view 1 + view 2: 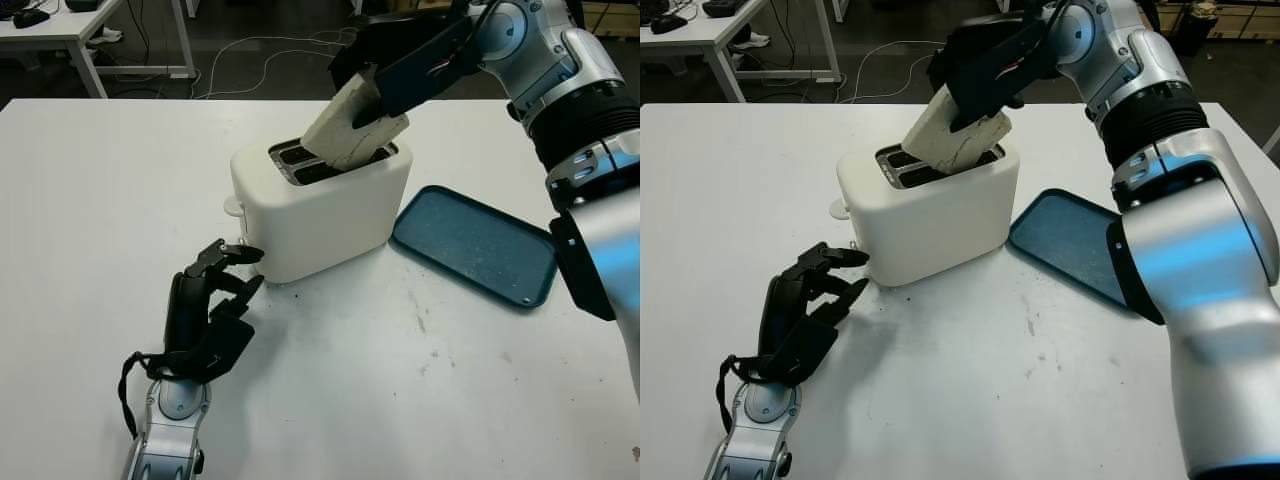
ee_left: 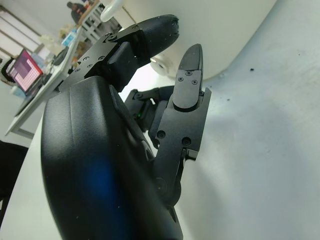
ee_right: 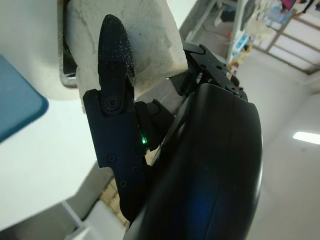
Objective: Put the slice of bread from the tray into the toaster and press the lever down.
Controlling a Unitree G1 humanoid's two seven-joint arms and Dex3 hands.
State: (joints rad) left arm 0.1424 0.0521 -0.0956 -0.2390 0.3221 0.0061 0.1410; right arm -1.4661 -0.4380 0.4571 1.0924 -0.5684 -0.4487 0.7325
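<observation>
A white two-slot toaster (image 1: 320,210) stands mid-table, its lever knob (image 1: 232,207) on the left end. My right hand (image 1: 378,108) is above it, shut on a pale slice of bread (image 1: 340,128). The slice is tilted, with its lower end at the front slot. In the right wrist view a black finger (image 3: 112,45) presses on the bread (image 3: 140,30). My left hand (image 1: 225,285) is open, low over the table by the toaster's front-left corner, with its fingertips (image 2: 192,62) close to the toaster wall (image 2: 225,30). The blue tray (image 1: 475,245) holds nothing.
The tray lies just right of the toaster, close to its corner. Bare white table (image 1: 380,380) stretches in front and to the left. Behind the table's far edge are cables on the floor (image 1: 260,60) and another desk (image 1: 60,25).
</observation>
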